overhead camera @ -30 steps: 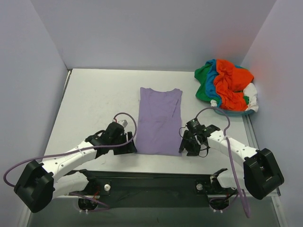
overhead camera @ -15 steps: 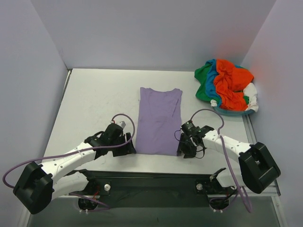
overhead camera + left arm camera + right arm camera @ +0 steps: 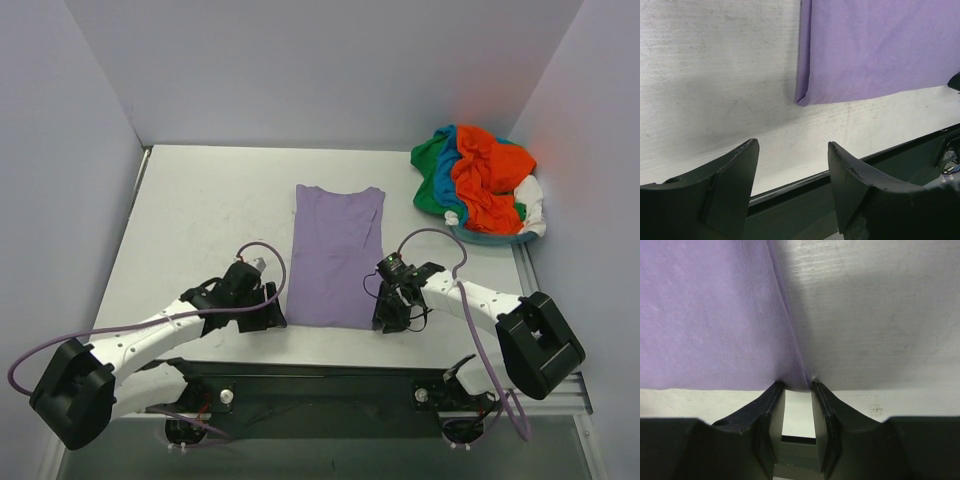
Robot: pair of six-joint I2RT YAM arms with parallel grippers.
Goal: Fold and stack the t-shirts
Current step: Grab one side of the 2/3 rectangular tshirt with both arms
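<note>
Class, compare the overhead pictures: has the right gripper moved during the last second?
Yes: the right gripper shifted left toward the lavender t-shirt, which lies unmoved.

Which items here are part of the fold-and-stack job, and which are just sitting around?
Job:
- lavender t-shirt, laid flat
- heap of t-shirts (orange-red, green, blue, white), far right corner
- right end effector, closing on the lavender shirt's near corner
- left end effector, open, off the cloth

Not job:
- table
- purple arm cables

Overhead camera looks down from behind; both wrist cameras sit low beside the lavender t-shirt (image 3: 336,255), shared by all.
</note>
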